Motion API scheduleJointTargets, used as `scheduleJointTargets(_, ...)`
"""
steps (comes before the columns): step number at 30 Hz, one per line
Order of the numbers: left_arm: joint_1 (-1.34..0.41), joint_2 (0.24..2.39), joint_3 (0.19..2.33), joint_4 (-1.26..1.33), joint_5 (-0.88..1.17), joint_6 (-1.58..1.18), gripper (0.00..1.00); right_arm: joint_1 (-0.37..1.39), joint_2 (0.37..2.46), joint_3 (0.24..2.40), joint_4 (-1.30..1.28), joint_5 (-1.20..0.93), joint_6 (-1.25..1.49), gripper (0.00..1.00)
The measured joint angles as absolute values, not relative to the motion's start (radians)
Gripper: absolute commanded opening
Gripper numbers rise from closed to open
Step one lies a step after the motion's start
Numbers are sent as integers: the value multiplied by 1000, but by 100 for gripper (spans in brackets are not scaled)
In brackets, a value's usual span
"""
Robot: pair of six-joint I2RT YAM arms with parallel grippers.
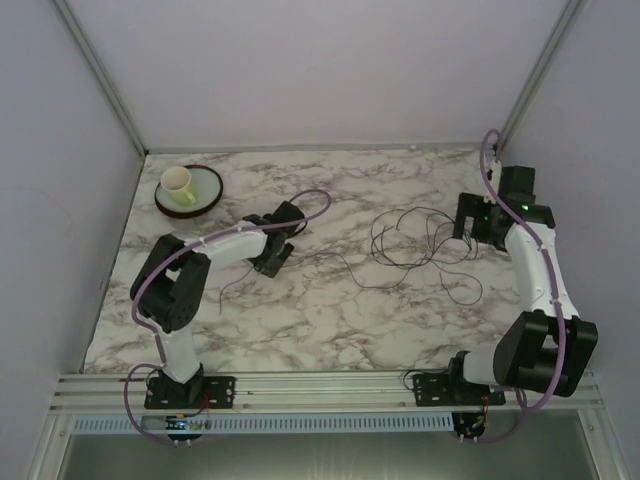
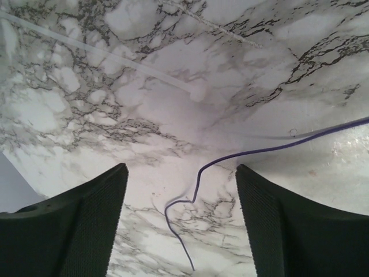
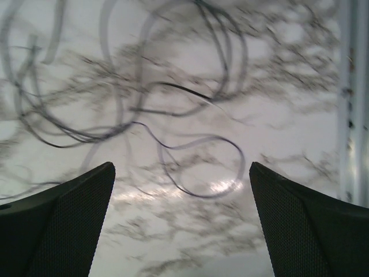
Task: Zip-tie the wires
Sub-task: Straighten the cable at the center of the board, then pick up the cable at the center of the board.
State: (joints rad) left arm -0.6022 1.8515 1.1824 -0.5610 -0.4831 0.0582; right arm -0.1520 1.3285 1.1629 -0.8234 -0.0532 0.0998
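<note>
The wires [image 1: 415, 245] are thin dark strands lying in loose loops on the marble table, right of centre. One strand trails left toward my left gripper [image 1: 281, 239]. In the left wrist view that strand's end [image 2: 197, 187] lies on the table between the open, empty fingers of the left gripper [image 2: 180, 168]. My right gripper [image 1: 463, 228] hovers at the right edge of the loops, open and empty. The right wrist view is blurred; the right gripper [image 3: 181, 166] stands wide apart with a wire loop [image 3: 202, 167] just ahead on the table.
A cream cup [image 1: 178, 184] stands on a dark-rimmed plate [image 1: 207, 197] at the back left. A pale translucent strip [image 2: 115, 56] lies on the marble ahead of the left gripper. A metal frame rail [image 3: 351, 98] runs along the right side.
</note>
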Motion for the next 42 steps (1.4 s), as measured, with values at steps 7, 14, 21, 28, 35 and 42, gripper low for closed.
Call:
scheduleJointTargets(7, -599, 1734, 1185, -601, -479, 41, 100, 93, 1377, 1163, -630, -108, 275, 93)
scheduleJointTargets(14, -589, 1511, 1255, -603, -413, 23, 100, 250, 1625, 1207, -468, -109, 415, 80)
scheduleJointTargets(21, -587, 1298, 1252, -513, -281, 0, 100, 321, 1871, 1411, -393, -97, 465, 71)
scheduleJointTargets(28, -587, 1268, 1222, -500, -239, -18, 100, 334, 2009, 1496, -366, -69, 495, 64)
scheduleJointTargets(35, -587, 1268, 1206, -501, -235, -24, 100, 339, 2086, 1506, -367, -67, 509, 55)
scheduleJointTargets(42, -586, 1268, 1188, -500, -235, -28, 100, 361, 2102, 1537, -360, -57, 505, 15)
